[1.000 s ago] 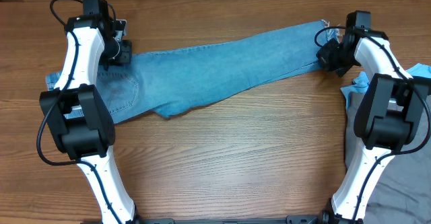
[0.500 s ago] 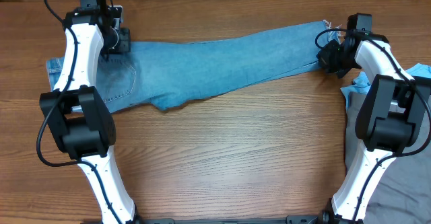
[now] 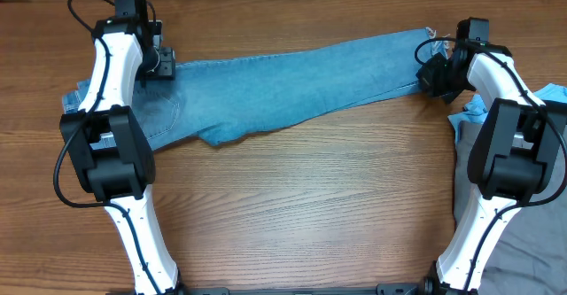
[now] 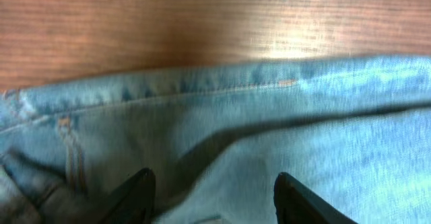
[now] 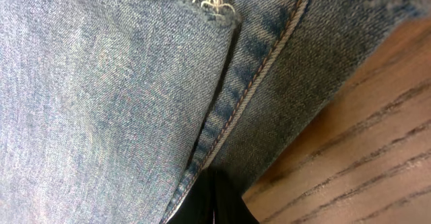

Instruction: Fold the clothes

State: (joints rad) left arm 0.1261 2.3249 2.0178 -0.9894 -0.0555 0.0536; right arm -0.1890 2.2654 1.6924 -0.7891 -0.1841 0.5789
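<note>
You see the wooden table (image 3: pixel 310 206) spanning between left jaws and right jaws. Pale-blue cloth (image 3: pixel 555 94) sits right of the right jaws; grey garment (image 3: pixel 532 251) lies farther off, near edge.

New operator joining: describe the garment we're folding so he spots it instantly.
On the wooden table, look across the far half: the light blue denim jeans stretch from the left claw to the right claw. Unlike the grey garment and pale-blue garment bunched at the right edge, they lie long, with a frayed hem.
</note>
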